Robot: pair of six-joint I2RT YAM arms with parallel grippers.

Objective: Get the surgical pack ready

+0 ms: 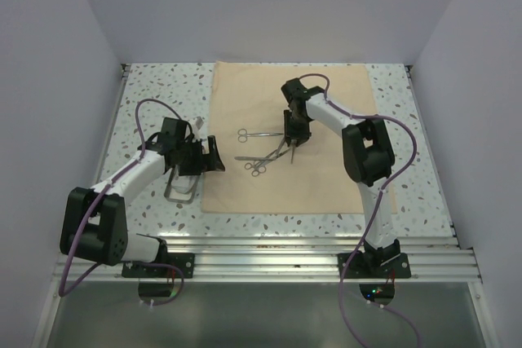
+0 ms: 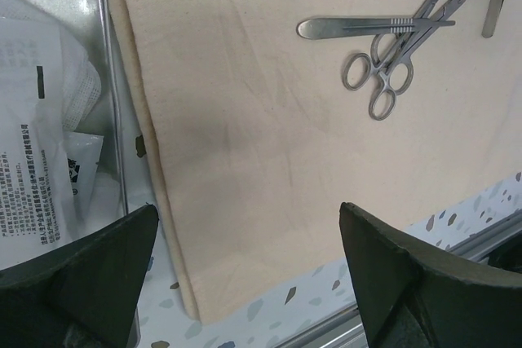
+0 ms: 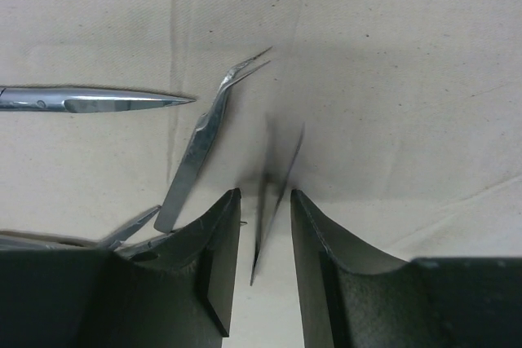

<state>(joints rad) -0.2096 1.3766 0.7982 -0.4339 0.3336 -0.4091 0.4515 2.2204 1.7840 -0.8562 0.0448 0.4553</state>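
A ribbed aluminium rail [image 1: 269,254] runs along the near edge and carries both arm bases. Just past it, on the speckled terrazzo table [image 1: 155,87], the surgical pack lies unwrapped in separate parts. 1 beige cloth [image 1: 326,103] is spread flat across the middle of the table, its near hem close to the rail. A steel tray [image 2: 110,120] sits on the table close against the cloth's left edge.

The tray is shallow and dull-polished, with a rolled rim and rounded corners. It holds white gauze packets [image 2: 41,120] printed in black. The left gripper [image 2: 249,226] hovers over the line where tray and cloth meet. Its 2 dark wedge-shaped fingers are spread wide, released.

The cloth is a matte plain weave with faint fold lines. Farther in, near its centre, bright steel instruments lie loose. Ring-handled scissors [image 2: 379,79] cross a slim flat handle [image 2: 359,28]. Beside them lie bent-tipped forceps [image 3: 204,136] and a pair of long pointed blades [image 3: 106,101].

The right gripper [image 3: 265,197] points down at the cloth just right of this cluster, its jaws narrowed to a slit. A thin steel piece [image 3: 281,160] stands between them, blurred. I cannot tell whether it is pinched or loose.

Beyond, the cloth reaches the table's far edge under plain white walls.
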